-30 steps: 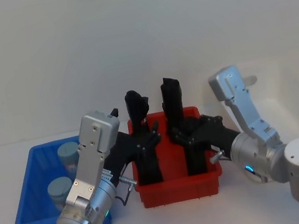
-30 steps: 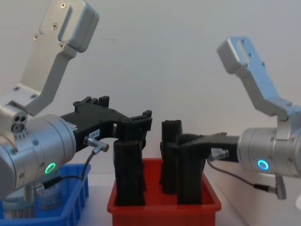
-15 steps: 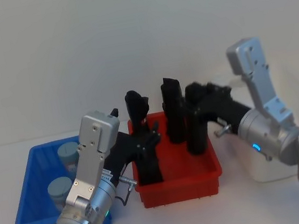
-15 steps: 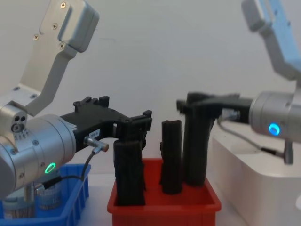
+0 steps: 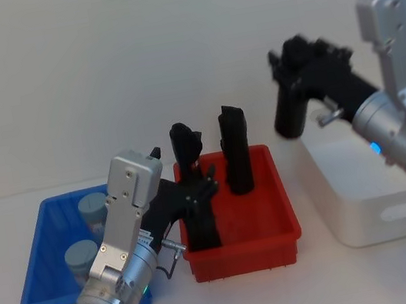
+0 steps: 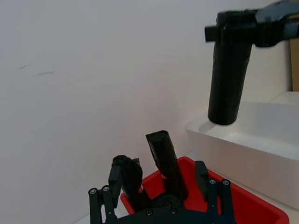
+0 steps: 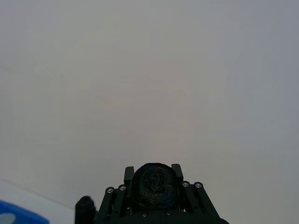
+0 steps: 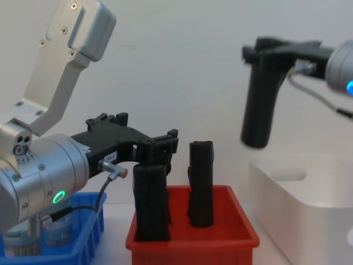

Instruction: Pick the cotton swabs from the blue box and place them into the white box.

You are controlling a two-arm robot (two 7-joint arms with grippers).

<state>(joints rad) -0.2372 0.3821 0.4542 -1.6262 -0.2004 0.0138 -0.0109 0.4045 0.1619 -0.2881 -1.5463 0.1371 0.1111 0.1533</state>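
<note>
Two cotton swabs jars (image 5: 93, 208) (image 5: 80, 257) with grey-blue caps stand in the blue box (image 5: 44, 249) at the left. My left gripper (image 5: 198, 192) (image 8: 162, 146) hovers open, straddling the top of a black roll (image 8: 151, 204) in the red bin (image 5: 243, 253), well right of the jars. High at the right, my right gripper (image 5: 298, 66) (image 8: 273, 52) is shut on another black roll (image 5: 287, 110) (image 8: 260, 105), upright in the air above the white box's (image 5: 367, 202) (image 8: 309, 204) far left corner.
Two more black rolls (image 5: 235, 150) (image 5: 184, 143) stand in the red bin between the blue and white boxes. A bare white wall lies behind. The table in front of the bins is open.
My right gripper has lifted its black roll out of the red bin and carried it up and right, over the white box. The left arm has stayed put.
</note>
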